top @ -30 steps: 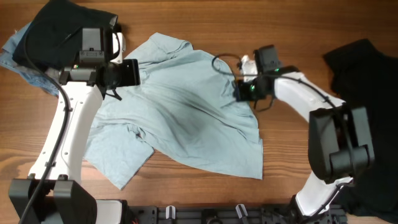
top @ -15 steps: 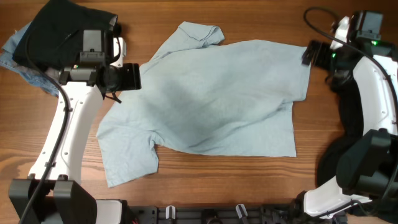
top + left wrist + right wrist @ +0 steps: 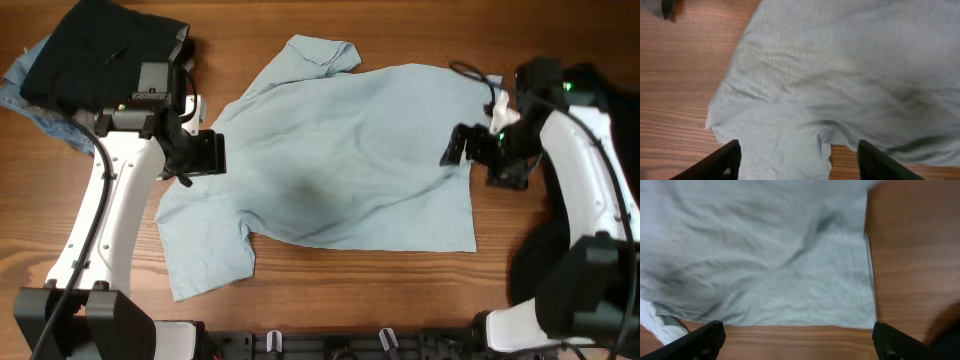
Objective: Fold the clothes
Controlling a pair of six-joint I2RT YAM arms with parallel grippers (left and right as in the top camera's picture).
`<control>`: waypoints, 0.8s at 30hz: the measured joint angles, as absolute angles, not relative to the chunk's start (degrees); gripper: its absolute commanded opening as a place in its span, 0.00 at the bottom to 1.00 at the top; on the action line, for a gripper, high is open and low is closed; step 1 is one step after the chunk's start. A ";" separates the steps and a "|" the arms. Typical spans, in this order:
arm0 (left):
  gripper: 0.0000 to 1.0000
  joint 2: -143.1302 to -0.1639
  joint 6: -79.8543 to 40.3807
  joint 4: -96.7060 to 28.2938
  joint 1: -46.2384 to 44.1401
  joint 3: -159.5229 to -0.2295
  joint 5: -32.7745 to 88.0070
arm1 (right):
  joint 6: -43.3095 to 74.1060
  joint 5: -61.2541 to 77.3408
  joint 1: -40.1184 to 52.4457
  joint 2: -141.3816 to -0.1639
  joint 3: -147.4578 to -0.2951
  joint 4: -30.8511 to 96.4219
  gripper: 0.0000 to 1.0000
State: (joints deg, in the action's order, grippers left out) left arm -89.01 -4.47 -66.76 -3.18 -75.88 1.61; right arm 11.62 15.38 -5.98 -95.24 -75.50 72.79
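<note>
The clothes, a pale light-blue T-shirt (image 3: 340, 160), lie spread nearly flat across the middle of the table, one sleeve at the top (image 3: 322, 52) and one at the lower left (image 3: 205, 255). My left gripper (image 3: 212, 152) hovers open over the shirt's left edge. In the left wrist view the shirt (image 3: 840, 75) fills most of the frame, and my left gripper (image 3: 799, 164) has cloth and some bare wood below it. My right gripper (image 3: 460, 147) stands open over the shirt's right side. In the right wrist view my right gripper (image 3: 800, 342) hangs over bare wood just past the hem (image 3: 790, 315).
A dark folded stack (image 3: 95, 55) lies at the table's top left corner with blue denim (image 3: 22, 75) showing under it. A black garment (image 3: 535, 262) lies at the right edge behind my right arm. Bare wood runs along the front of the table (image 3: 340, 290).
The crumpled shirt was pulled out to the right and now lies spread. My right gripper opened, let go of it, and came back left over its right side. My left gripper dropped slightly.
</note>
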 measured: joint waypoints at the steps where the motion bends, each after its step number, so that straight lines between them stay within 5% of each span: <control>1: 0.75 -89.01 -5.85 -66.92 -3.18 -75.88 1.63 | 13.91 14.98 -5.98 -94.63 -71.77 70.89 0.84; 3: 0.77 -89.01 -8.10 -67.33 -3.18 -75.88 1.65 | 17.12 14.70 -5.98 -94.56 -64.36 68.23 0.71; 7: 0.81 -89.01 -10.11 -69.41 -3.11 -75.88 1.85 | 23.51 14.33 -5.98 -94.67 -49.58 61.41 0.71; 10: 0.82 -89.01 -10.44 -69.49 -1.67 -75.88 2.02 | 27.29 14.06 -6.11 -94.70 -44.29 55.68 0.52; 11: 0.82 -89.01 -10.46 -69.45 -0.93 -75.88 2.02 | 28.51 14.04 -6.28 -94.59 -44.12 54.87 0.41; 12: 0.82 -89.01 -10.48 -69.47 -0.38 -75.88 2.02 | 29.06 14.11 -6.44 -94.45 -44.10 54.41 0.04; 18: 0.83 -89.01 -10.68 -70.24 0.03 -75.88 2.02 | 30.17 11.44 -10.74 -93.84 -46.37 53.98 0.04; 24: 0.83 -89.01 -10.66 -69.14 0.03 -75.88 2.02 | 28.32 2.50 -27.05 -82.74 -57.06 68.05 0.04</control>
State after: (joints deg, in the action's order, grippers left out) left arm -89.01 -10.66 -69.14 0.03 -75.88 2.02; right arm 28.32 2.50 -27.05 -82.74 -57.06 68.05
